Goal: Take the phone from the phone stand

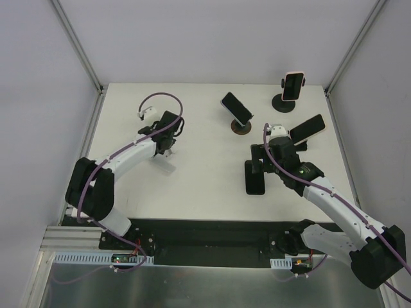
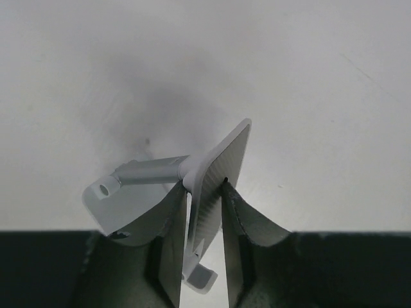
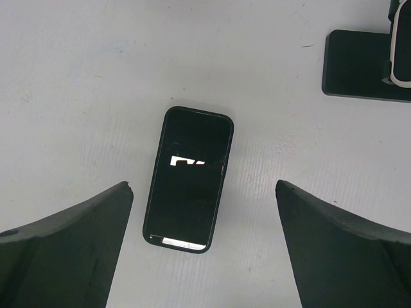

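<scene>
The phone [image 3: 188, 179] lies flat under the open right gripper [image 3: 202, 186], already off the stand [image 2: 221, 151] that the left gripper [image 2: 203, 186] clamps.

The left arm [image 1: 131, 153] rises from its base at the near edge, folds at a dark elbow out to the left, and sends its white forearm diagonally forward and to the right. Its wrist is tipped downward, with a purple cable looping above it. The left gripper [image 2: 204, 212] stands nearly closed, its two dark fingers [image 2: 168, 224] pressing from either side on the thin plate of a white stand [image 2: 215, 167]. The right arm [image 1: 340, 208] reaches from its base on the near right, forearm angled forward and to the left, wrist pitched down towards the table. The right gripper [image 3: 204, 187] hangs with its jaws spread wide, gripping nothing.
</scene>
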Available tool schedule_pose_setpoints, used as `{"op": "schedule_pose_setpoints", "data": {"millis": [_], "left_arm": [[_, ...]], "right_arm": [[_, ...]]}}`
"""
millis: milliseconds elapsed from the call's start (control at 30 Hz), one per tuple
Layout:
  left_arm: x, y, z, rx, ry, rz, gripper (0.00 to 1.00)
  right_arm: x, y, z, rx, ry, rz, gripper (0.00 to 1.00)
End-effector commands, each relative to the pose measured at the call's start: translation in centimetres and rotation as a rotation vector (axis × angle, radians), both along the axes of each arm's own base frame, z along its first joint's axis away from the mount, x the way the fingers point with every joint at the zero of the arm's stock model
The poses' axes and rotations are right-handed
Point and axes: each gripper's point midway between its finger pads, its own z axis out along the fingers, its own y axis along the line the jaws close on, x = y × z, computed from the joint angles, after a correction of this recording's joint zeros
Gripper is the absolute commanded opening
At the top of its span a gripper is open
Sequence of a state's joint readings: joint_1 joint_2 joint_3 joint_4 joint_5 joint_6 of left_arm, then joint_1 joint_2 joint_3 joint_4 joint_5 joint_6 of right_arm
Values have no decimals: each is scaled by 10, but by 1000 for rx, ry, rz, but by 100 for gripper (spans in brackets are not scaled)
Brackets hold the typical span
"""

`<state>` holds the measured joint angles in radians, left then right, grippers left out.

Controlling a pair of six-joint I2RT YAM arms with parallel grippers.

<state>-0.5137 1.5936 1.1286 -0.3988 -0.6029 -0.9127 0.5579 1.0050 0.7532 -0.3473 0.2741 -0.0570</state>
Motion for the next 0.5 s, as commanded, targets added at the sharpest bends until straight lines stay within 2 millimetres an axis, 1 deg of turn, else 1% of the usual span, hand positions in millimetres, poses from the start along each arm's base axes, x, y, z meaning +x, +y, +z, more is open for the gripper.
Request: {"op": "schedule_pose_setpoints", "data": {"millis": [0, 33, 67, 100, 133, 167, 200, 233, 267, 300, 333, 367, 400, 433, 467], "left_arm": [[-15, 40, 7, 38, 16, 1, 21], [-19, 52, 1, 44, 34, 9, 15], [-19, 55, 8, 43, 13, -8, 11], [-21, 59, 8, 47, 8, -8, 6], [-26, 71, 2, 55, 16, 9, 0], [-28, 77, 8, 53, -7, 14, 0], [-27, 82, 9, 37, -28, 23, 0], [-34, 90, 0, 32, -18, 34, 0], [-36, 106, 5, 13, -46, 73, 0], [-31, 108, 7, -25, -89, 67, 0], [-40, 114, -6, -37, -74, 71, 0], [-39, 130, 2, -59, -120, 108, 0], [-40, 134, 2, -78, -143, 109, 0], [-38, 134, -2, -120, -179, 93, 0], [-38, 139, 7, -140, -233, 99, 0]], "right_arm": [[4, 3, 10, 24, -31, 12, 96], [4, 4, 9, 24, -30, 14, 96], [4, 5, 8, 26, -25, 20, 96], [4, 6, 8, 27, -23, 21, 96], [4, 6, 7, 27, -21, 22, 96], [4, 6, 7, 28, -19, 22, 96], [4, 7, 7, 30, -18, 24, 96], [4, 7, 7, 33, -19, 25, 96], [4, 7, 7, 34, -19, 26, 96], [4, 8, 7, 35, -17, 28, 96], [3, 8, 6, 33, -16, 31, 96], [3, 9, 6, 35, -15, 33, 96], [3, 9, 6, 38, -14, 34, 96], [3, 9, 6, 39, -13, 34, 96], [3, 10, 7, 39, -14, 36, 96]]}}
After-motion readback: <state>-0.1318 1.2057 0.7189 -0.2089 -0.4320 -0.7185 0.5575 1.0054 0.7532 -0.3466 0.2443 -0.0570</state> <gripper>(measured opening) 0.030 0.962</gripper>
